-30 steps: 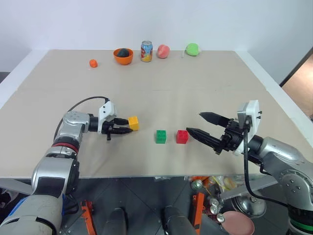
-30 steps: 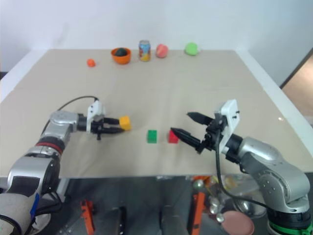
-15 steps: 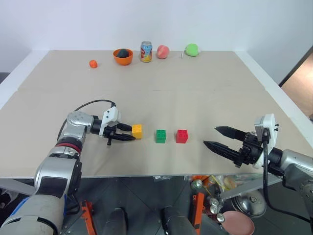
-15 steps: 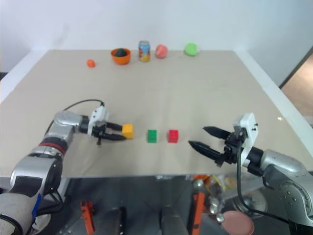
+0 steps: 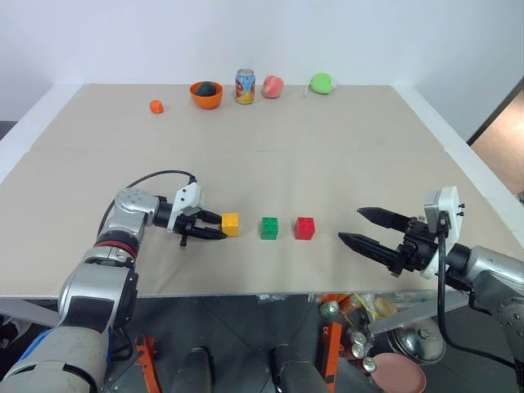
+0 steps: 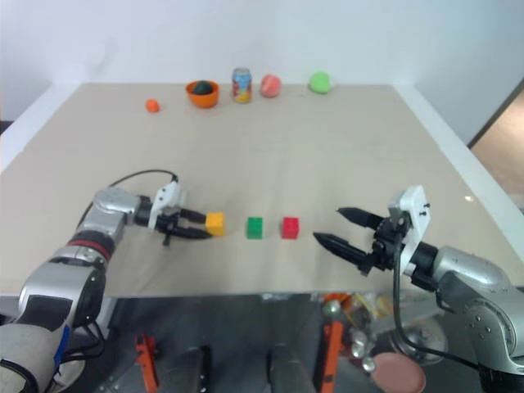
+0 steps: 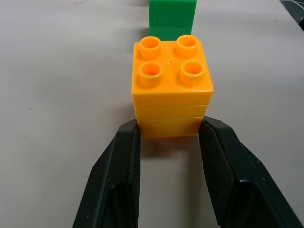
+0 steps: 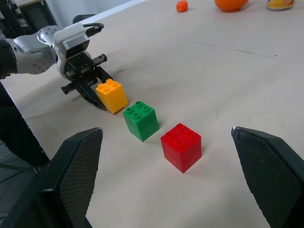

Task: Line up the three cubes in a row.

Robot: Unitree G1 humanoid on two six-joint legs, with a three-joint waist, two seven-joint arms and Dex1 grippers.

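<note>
Pinching the yellow cube (image 5: 230, 223) in closed left fingers (image 7: 121, 178), just beside the green cube (image 5: 269, 228) and red cube (image 5: 304, 228), while the right fingers (image 5: 368, 230) are hanging open nearby

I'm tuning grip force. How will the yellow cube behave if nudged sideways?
The yellow cube looks like rigid plastic, so it probably won't deform. Its flat base on the table suggests sliding, not rolling. Smooth sides may slip between the left gripper fingers.

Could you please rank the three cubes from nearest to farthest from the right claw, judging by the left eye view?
From the right claw:
1. Red cube, nearest, at the row's right end.
2. Green cube, in the middle.
3. Yellow cube, farthest, gripped by the left claw.
</note>
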